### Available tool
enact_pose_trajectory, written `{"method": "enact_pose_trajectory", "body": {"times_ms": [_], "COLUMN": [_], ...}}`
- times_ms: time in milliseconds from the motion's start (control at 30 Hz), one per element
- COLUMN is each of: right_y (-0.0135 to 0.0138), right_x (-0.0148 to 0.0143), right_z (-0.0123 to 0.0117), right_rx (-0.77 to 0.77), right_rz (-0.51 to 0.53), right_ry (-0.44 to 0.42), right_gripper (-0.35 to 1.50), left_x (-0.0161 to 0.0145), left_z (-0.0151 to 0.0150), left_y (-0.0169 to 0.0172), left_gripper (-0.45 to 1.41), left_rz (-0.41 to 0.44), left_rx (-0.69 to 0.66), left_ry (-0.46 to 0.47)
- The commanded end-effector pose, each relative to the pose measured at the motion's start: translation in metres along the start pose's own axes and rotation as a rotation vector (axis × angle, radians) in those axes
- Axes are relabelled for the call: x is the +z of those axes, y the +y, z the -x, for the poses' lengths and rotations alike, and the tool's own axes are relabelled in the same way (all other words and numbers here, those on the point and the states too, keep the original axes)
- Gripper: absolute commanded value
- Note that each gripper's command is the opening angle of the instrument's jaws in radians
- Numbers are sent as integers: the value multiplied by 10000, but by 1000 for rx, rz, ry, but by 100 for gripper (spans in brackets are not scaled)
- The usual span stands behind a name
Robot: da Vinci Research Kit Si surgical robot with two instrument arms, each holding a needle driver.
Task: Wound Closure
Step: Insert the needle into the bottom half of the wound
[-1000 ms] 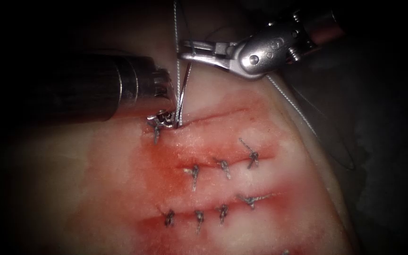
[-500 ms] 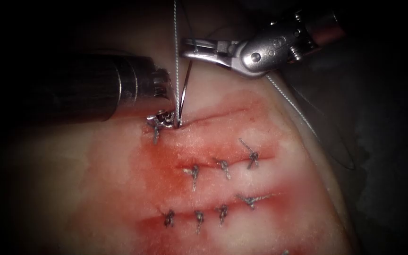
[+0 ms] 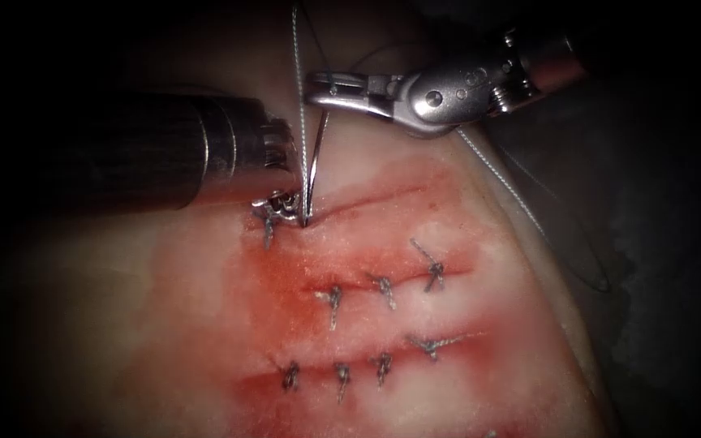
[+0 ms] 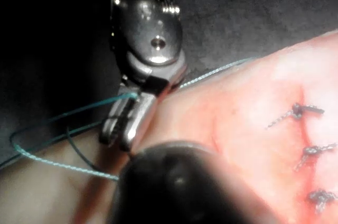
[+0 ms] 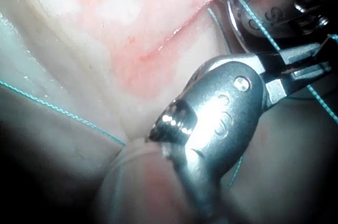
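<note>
Needle (image 3: 316, 162): thin, curved, bright steel, standing nearly upright with its lower end in the tissue (image 3: 464, 324) at the left end of the top cut (image 3: 367, 199), beside a knotted stitch (image 3: 273, 212). Right tool (image 3: 322, 85): jaws on the thread in front of the needle's upper end, thread (image 3: 298, 89) running past them. Left tool (image 3: 281, 201): tip against the tissue by the needle's entry, jaw state indiscernible.
</note>
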Motion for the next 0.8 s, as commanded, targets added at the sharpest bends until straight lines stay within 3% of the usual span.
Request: {"method": "enact_pose_trajectory", "body": {"times_ms": [33, 800], "right_y": [-3, -1], "right_x": [7, 5], "right_z": [-4, -5], "right_rx": [-19, -11], "right_rz": [-16, -64], "right_ry": [1, 6], "right_gripper": [-35, -35], "left_x": [-2, -2], "left_z": [9, 9], "left_y": [5, 4], "left_gripper": [-45, -45], "left_rz": [3, 3], "left_rx": [3, 5], "left_ry": [-3, -1]}}
